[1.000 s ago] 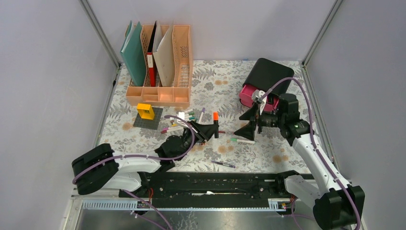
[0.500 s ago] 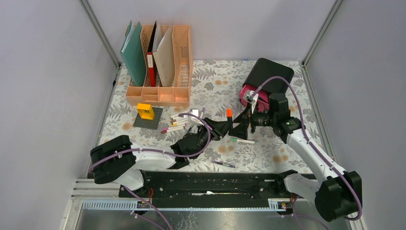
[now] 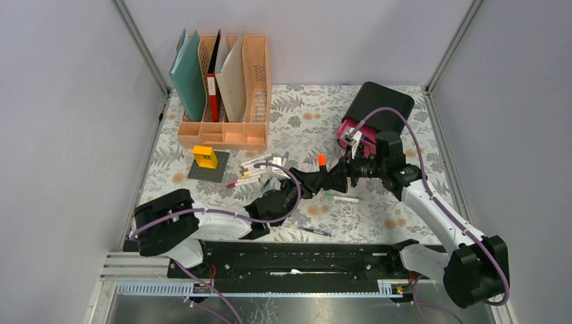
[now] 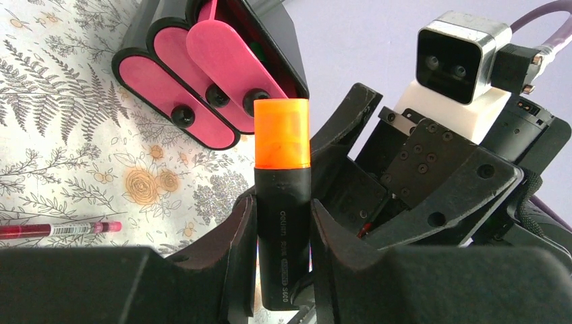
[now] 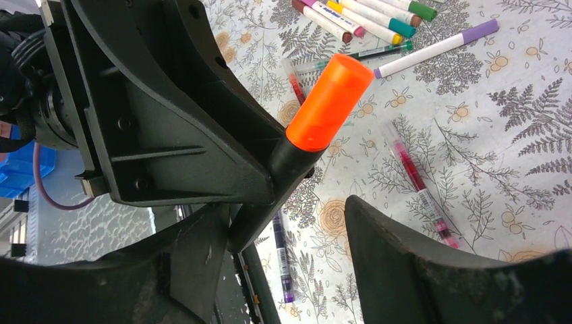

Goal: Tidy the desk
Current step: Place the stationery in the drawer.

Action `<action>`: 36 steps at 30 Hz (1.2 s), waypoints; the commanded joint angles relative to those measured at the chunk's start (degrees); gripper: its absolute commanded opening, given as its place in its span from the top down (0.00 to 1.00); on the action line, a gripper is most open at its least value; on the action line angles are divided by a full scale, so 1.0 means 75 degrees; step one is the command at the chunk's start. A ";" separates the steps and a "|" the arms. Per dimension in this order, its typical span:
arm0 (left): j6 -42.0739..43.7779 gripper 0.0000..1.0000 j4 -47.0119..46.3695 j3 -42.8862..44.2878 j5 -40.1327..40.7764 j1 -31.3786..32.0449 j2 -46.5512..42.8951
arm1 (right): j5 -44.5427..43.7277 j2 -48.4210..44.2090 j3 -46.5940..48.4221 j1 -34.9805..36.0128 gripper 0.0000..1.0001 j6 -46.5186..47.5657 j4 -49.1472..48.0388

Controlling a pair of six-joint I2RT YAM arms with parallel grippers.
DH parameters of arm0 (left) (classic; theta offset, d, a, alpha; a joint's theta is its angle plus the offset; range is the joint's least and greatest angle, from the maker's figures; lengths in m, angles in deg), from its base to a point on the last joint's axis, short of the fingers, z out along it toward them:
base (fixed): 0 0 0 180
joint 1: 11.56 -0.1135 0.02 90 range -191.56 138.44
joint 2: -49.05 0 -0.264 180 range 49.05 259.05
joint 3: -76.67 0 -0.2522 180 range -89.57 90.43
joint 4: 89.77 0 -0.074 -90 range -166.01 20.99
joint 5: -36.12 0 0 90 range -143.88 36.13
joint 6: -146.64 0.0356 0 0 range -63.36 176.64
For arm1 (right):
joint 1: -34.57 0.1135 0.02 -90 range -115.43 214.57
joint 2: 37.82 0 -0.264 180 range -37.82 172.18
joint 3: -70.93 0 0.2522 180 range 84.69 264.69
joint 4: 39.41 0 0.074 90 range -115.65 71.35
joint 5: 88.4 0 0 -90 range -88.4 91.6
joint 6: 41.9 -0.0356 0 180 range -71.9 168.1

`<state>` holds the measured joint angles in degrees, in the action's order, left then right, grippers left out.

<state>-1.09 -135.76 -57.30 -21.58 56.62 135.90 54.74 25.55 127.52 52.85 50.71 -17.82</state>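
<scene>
The desk [image 3: 303, 115] is a tabletop in white cloth with fern and flower print. My left gripper [image 3: 316, 181] is shut on a black highlighter with an orange cap [image 3: 322, 160] and holds it upright above the middle of the desk. The left wrist view shows its fingers clamped on the black barrel [image 4: 282, 202]. My right gripper [image 3: 337, 177] is open and faces the left one at close range. In the right wrist view the highlighter [image 5: 328, 104] leans between my spread right fingers [image 5: 398, 256], nearer the left one.
Several markers [image 3: 253, 172] lie left of centre. A green-capped pen [image 3: 342, 198], a purple pen [image 3: 315, 231] and a red pen [image 5: 418, 185] lie loose. A peach file rack [image 3: 222, 88] stands at the back left, a yellow brick [image 3: 205, 157] before it. A black-and-pink drawer box [image 3: 374, 111] stands at the back right.
My left gripper carried the highlighter to the right, and my right gripper moved left to meet it. In the last half second both barely moved.
</scene>
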 commanded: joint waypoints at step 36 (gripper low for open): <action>0.0727 0.29 -0.2528 -0.0386 -0.0303 0.0225 -0.0170 | -0.0090 -0.0001 0.0542 0.0093 1.00 0.0443 0.0134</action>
<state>2.23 -147.30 -59.66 -20.23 57.04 138.00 55.05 27.02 128.77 53.27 50.06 -17.33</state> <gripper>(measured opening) 0.667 0.082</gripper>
